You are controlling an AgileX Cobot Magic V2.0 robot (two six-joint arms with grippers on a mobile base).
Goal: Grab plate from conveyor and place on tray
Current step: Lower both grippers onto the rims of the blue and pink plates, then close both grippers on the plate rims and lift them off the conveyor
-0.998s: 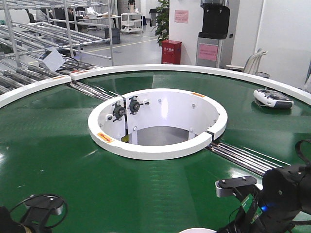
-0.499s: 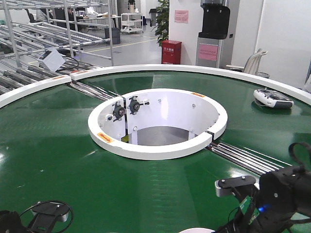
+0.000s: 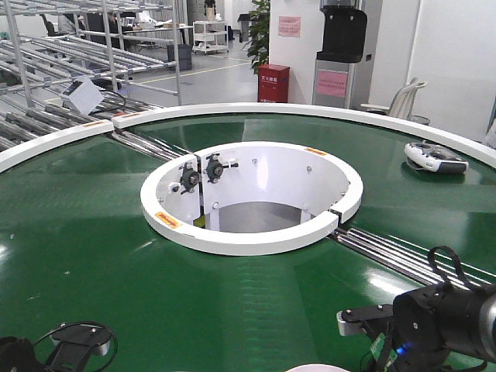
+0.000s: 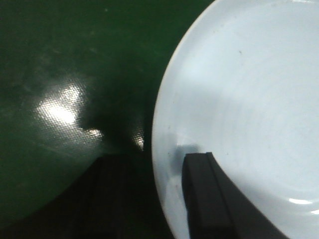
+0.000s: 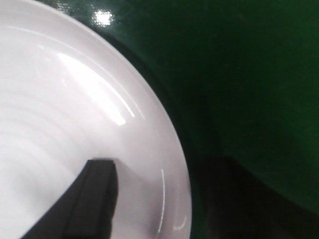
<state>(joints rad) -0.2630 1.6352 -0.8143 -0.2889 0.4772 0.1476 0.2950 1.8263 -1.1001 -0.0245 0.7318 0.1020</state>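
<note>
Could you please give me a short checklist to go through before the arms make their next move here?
1. Left claw astride the plate rim: ok, one finger over the plate, one outside it.
2. Right claw astride the rim on its side: ok, same arrangement.
3. Claws shut on the plate: not ok, both look open.
4. Plate surface free of items: ok where visible.
5. Tray location: cannot tell, no view shows it.
6. Handheld controller on the conveyor clear of the arms: ok, it lies far off near the right rim.
</note>
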